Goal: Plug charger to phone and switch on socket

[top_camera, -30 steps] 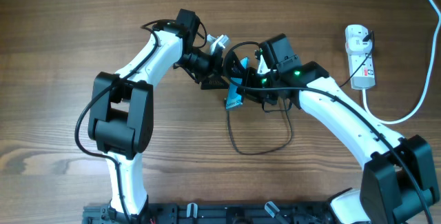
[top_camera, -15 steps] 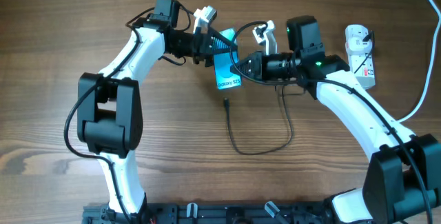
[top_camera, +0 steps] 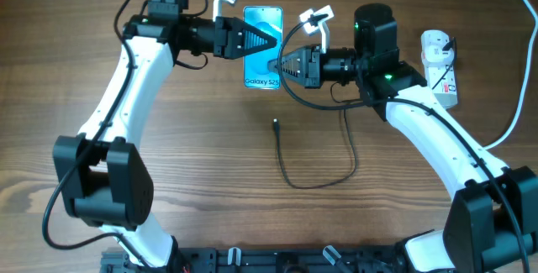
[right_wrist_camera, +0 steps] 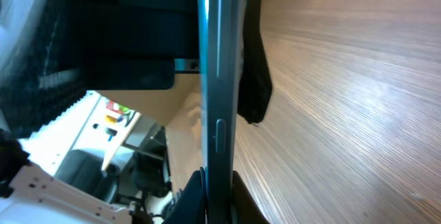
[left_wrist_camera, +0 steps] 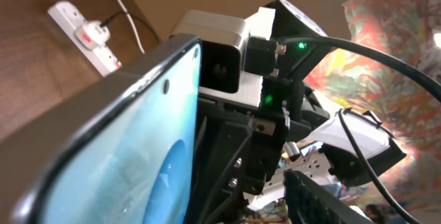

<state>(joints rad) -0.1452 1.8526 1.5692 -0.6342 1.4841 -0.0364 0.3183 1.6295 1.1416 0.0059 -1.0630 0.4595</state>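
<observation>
On my overhead feed the phone has its teal-blue screen turned up to the camera. Dark print reading "Galaxy S25" sits near the end closer to the arm bases. Its long axis runs from the bases toward the far edge of the worktop, and the printed end points back at the bases.

The left gripper reaches in from the left and is closing around the phone's faces, one dark finger lying over the screen. The right gripper comes in from the opposite side and meets the phone's right edge. In the right wrist view the phone shows edge-on, side buttons visible, with the fingers pressed against both faces, so that gripper looks closed on it. The same view shows wood grain beyond the phone's back with a gap between, so the phone is held off the worktop.

The charger lies on the wood nearer the bases. Its connector tip is apart from the phone, and the cable loops round and passes behind the right arm.

The socket lies well to the right, long axis parallel to the phone's. Its red markings are too small to read. The left wrist view shows a plug with a thin black lead seated in it. A thick white cord curves away toward the right edge.

The worktop is brown wood-grain. Behind the arms the left wrist view shows a colourful blurred backdrop.
</observation>
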